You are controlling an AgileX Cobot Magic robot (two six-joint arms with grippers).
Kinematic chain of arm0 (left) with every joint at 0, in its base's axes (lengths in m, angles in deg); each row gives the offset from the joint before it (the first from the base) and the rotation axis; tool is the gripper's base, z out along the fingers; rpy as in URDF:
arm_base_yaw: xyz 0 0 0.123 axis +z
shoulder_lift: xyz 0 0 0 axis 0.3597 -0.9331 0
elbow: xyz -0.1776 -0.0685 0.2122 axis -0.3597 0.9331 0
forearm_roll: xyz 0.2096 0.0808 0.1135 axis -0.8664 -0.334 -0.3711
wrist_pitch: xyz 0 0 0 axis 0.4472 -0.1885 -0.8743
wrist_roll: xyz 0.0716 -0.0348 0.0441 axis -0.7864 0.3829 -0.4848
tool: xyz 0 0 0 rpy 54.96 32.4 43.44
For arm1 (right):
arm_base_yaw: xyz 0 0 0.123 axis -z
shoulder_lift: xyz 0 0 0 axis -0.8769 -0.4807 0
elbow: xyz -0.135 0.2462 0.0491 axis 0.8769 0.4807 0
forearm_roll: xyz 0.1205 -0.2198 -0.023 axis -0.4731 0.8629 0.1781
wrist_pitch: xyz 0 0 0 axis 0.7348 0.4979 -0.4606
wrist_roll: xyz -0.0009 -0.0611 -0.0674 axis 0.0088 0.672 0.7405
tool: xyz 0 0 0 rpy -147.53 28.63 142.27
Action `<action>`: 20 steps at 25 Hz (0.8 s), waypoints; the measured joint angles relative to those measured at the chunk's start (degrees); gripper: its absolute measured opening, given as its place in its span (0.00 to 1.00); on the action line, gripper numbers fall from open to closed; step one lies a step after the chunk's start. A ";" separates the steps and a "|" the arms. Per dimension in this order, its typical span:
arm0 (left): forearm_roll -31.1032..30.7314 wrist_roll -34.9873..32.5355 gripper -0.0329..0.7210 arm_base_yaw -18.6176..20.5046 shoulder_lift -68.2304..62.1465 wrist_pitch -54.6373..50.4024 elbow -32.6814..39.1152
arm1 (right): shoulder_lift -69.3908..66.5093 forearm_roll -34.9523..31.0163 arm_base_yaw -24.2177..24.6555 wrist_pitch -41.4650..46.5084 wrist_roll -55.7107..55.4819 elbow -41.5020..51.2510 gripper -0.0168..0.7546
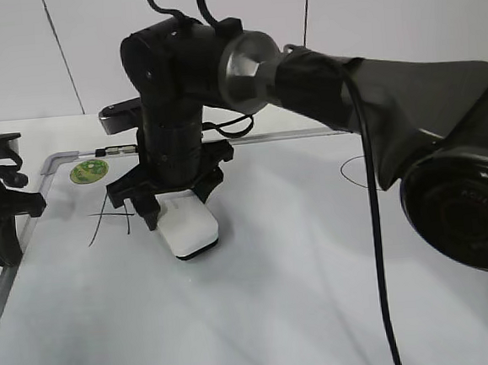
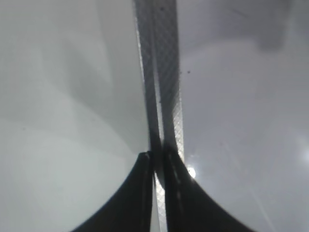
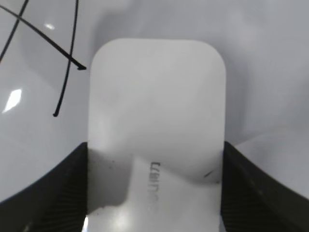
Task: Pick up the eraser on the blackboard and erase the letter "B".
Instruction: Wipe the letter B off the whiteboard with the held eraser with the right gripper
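This is looking like a robotics lab or test room rather than a home or shop. Plain, bare white wall panels (image 1: 14,57) with thin dark seams are standing behind the work area. A large white dry-erase board with a grey metal frame (image 1: 48,168) is lying flat and filling the working surface, and a bulky black robot arm with a silver metal joint and trailing black cables (image 1: 303,76) is reaching over it.

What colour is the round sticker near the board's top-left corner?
Green, with a lighter centre; the sticker shows best in the exterior view.
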 joint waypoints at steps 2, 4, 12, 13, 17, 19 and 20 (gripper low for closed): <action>0.00 0.00 0.07 0.00 0.00 0.00 0.00 | -0.03 -1.48 0.20 -0.41 -0.09 0.00 0.72; 0.00 0.00 0.07 0.00 0.00 0.00 0.00 | -0.12 -2.94 0.31 -0.73 -0.09 0.00 0.72; 0.00 0.00 0.07 0.00 0.00 0.04 0.00 | -0.12 -4.33 0.31 -1.48 0.32 1.21 0.72; 0.00 0.00 0.07 0.00 0.00 0.14 0.00 | 0.01 -4.33 0.31 -1.78 0.32 1.72 0.72; 0.00 -0.18 0.07 0.00 0.00 0.14 0.00 | 0.64 -4.52 0.31 -3.09 0.54 3.36 0.72; 0.00 -0.27 0.07 0.00 0.00 0.14 0.00 | 0.88 -4.61 0.31 -3.49 0.54 3.83 0.72; 0.00 -0.27 0.07 0.00 0.00 0.14 0.00 | 1.01 -4.61 0.31 -3.54 0.54 3.92 0.72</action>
